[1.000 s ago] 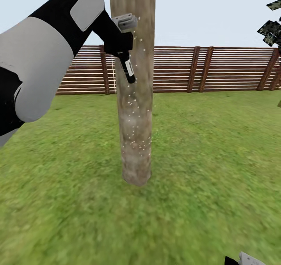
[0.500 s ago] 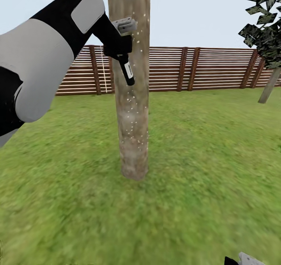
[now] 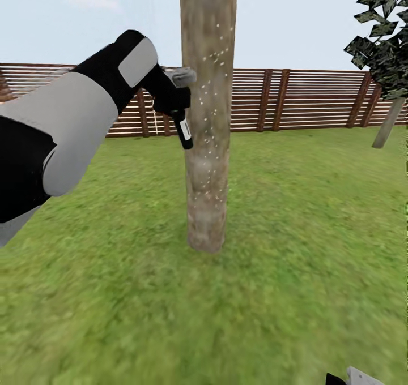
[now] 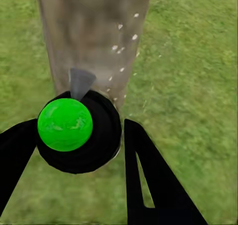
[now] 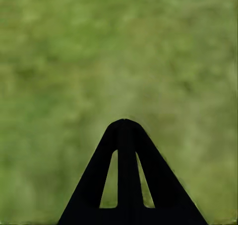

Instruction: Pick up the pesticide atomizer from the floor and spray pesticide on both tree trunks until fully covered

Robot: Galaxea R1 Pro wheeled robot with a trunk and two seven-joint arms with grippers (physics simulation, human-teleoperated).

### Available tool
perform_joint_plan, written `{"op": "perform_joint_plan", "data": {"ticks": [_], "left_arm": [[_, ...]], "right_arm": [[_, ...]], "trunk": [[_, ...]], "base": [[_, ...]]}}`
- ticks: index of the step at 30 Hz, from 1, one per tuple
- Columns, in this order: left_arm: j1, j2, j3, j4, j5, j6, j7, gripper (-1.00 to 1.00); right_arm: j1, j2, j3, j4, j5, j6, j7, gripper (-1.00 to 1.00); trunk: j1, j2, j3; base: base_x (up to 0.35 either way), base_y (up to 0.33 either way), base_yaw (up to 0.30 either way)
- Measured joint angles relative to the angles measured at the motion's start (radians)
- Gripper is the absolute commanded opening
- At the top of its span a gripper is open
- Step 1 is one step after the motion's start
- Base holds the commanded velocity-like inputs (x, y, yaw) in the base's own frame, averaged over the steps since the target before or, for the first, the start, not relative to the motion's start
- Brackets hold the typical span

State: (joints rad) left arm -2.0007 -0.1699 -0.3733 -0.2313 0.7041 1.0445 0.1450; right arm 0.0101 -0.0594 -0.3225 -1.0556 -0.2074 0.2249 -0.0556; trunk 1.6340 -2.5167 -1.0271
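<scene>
Left hand (image 3: 180, 99) clamped on pesticide atomizer (image 3: 184, 131), just beside tree trunk (image 3: 208, 119).
Atomizer hangs below the hand, nozzle toward the trunk; in the left wrist view its green-capped body sits between the fingers (image 4: 148, 180). White pesticide (image 3: 211, 99) specks dot the trunk beyond. Right hand (image 5: 125, 130) fingers pressed together over grass.

Slatted wooden fence (image 3: 306, 99) behind lawn (image 3: 294, 249)

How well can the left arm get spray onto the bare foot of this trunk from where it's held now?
Poorly, it's too high: the left gripper holds the sprayer right beside the trunk, nozzle pointing across at it, nothing between. White specks sit mostly higher, so lowering the arm may help.
</scene>
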Motion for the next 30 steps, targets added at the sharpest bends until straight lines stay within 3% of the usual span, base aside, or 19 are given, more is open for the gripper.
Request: {"op": "perform_joint_plan", "data": {"ticks": [9,12,15,17,23,30], "left_arm": [[0.197,0.004,-0.001,-0.068,-0.002,0.0,0.0,-1.0],[0.289,0.007,-0.005,-0.147,0.0,0.001,0.0,-1.0],[0.391,0.01,-0.038,-0.251,0.001,0.001,-0.001,-1.0],[0.43,0.021,-0.045,-0.279,-0.006,0.001,-0.001,-1.0],[0.482,0.028,-0.047,-0.297,-0.005,0.001,-0.003,-1.0],[0.537,0.03,-0.049,-0.298,-0.005,0.001,-0.004,-1.0]], "right_arm": [[0.02,0.0,0.001,0.0,0.0,-0.002,0.001,-1.0],[0.022,0.0,0.001,0.0,0.0,-0.002,0.003,-1.0],[0.023,0.0,0.001,0.0,0.0,-0.002,0.003,-1.0],[0.024,0.0,0.001,0.0,-0.001,-0.002,0.003,-1.0],[0.024,0.0,0.0,0.0,-0.002,0.0,0.003,-1.0],[0.024,-0.002,-0.001,-0.001,-0.001,0.0,0.003,-1.0]], "trunk": [[-0.001,0.0,0.0],[-0.001,0.0,0.0],[-0.001,0.0,0.0],[-0.001,0.0,0.0],[-0.001,0.0,0.0],[0.0,0.0,0.0]], "base": [[0.124,0.24,-0.119],[0.201,0.281,-0.135],[0.202,0.282,-0.209],[0.202,0.282,-0.228],[0.194,0.285,-0.116],[-0.034,0.325,-0.163]]}}
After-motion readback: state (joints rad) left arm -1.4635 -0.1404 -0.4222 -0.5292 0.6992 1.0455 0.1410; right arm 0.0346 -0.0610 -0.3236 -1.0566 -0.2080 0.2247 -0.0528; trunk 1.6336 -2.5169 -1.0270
